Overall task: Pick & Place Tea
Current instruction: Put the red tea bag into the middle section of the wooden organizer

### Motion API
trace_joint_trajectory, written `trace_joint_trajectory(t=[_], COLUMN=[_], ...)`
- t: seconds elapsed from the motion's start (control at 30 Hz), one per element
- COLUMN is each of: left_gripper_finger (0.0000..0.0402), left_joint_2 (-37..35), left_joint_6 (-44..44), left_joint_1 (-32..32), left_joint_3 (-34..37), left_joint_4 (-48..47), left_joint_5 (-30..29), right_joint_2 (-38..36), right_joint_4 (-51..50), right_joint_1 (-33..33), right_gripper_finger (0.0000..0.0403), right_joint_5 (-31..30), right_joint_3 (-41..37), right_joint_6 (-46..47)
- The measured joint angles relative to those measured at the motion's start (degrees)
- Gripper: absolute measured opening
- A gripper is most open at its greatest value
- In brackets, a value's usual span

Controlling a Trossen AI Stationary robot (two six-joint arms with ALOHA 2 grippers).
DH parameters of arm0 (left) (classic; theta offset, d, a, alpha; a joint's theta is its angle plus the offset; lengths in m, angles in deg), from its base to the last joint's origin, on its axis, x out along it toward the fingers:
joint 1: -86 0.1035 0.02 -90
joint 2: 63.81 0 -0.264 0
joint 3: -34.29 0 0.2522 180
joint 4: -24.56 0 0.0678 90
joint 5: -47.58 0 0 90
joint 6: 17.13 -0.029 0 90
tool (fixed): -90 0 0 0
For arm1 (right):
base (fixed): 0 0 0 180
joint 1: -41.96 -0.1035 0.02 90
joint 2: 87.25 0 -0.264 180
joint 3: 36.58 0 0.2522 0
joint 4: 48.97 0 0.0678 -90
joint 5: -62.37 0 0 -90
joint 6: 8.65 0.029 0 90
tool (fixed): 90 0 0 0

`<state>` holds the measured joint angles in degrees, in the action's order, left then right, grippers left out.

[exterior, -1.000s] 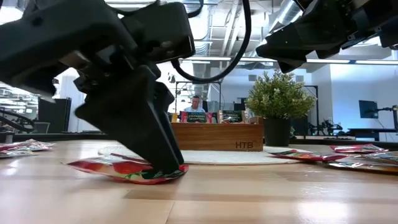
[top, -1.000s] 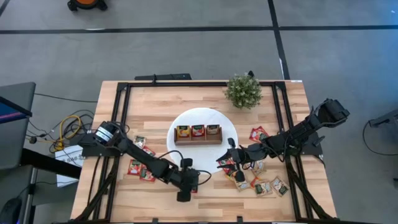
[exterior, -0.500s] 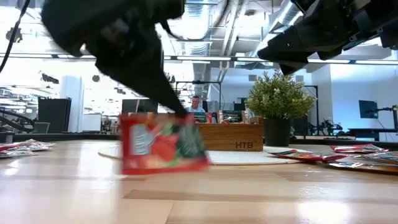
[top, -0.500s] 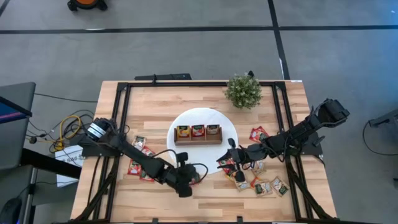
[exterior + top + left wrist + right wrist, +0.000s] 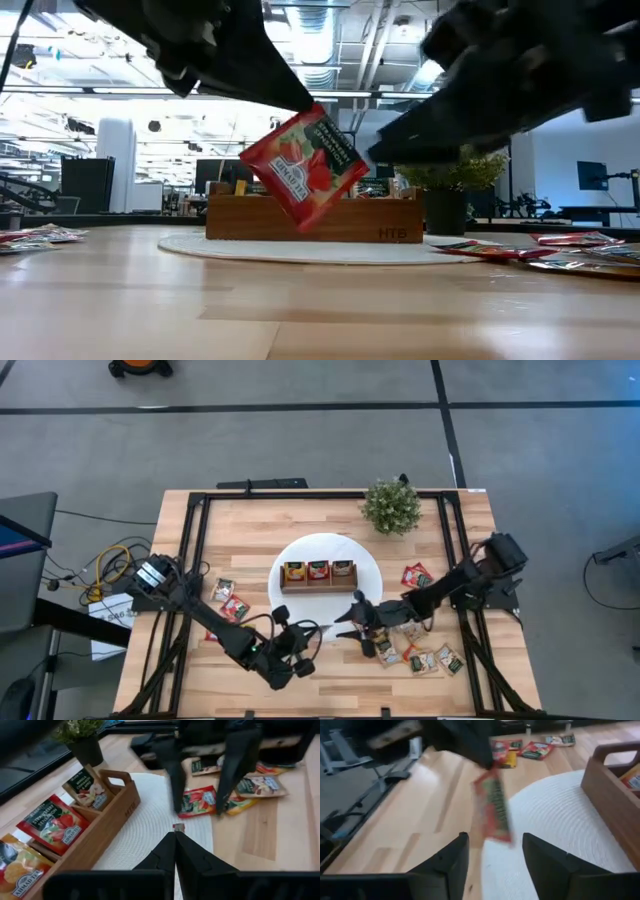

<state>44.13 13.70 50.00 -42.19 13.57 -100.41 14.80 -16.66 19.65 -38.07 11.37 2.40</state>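
Left pincer [image 5: 175, 837] clamped, red tea sachet [image 5: 303, 165] aloft.

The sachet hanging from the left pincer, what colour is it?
Red, with strawberries printed on it; clearest in the low view.

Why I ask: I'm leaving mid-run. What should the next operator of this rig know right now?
Left gripper: shut on a red square paper tea sachet, held off the table in front of the round white disc.
Right gripper: open, facing that sachet, holding nothing.
Done: the brown wooden three-compartment box on the disc has a sachet in each compartment.
Left: place the held sachet, perhaps after a handover; loose sachets lie at the table's left and right.
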Motion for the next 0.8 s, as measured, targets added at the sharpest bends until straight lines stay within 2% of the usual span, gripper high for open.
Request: trace_joint_trajectory(t=[0.13, 0.23, 0.33, 0.57, 0.7, 0.8], left_gripper_finger=[0.0000, 0.0000, 0.0000, 0.0000, 0.0001, 0.0017], left_joint_2=[0.0, 0.0, 0.0, 0.0, -0.5, -2.7], left_joint_6=[-1.3, -1.4, -1.4, -1.8, -3.3, 0.4], left_joint_1=[-0.5, -0.8, -0.9, -1.6, -1.7, -2.3], left_joint_3=[0.0, 0.0, 0.0, 0.0, 0.0, 0.0], left_joint_4=[0.9, 0.8, 0.8, 0.4, -1.4, -6.1], left_joint_5=[-0.2, -0.2, -0.2, -0.7, -0.2, 0.7], right_joint_2=[4.6, 6.5, 7.1, 6.6, 5.0, 0.4], right_joint_4=[-1.7, -2.8, -3.0, -4.4, -9.1, -21.0], right_joint_1=[0.4, -0.1, -0.9, -1.3, -1.3, -0.7], right_gripper_finger=[0.0190, 0.0178, 0.0140, 0.0012, 0.0009, 0.0002], right_joint_5=[0.1, 0.5, 0.7, 1.5, 0.1, -4.9], right_joint_3=[4.5, 7.3, 8.8, 10.0, 10.2, 12.3], right_joint_6=[-0.8, -3.6, -6.5, -7.3, -7.5, -9.2])
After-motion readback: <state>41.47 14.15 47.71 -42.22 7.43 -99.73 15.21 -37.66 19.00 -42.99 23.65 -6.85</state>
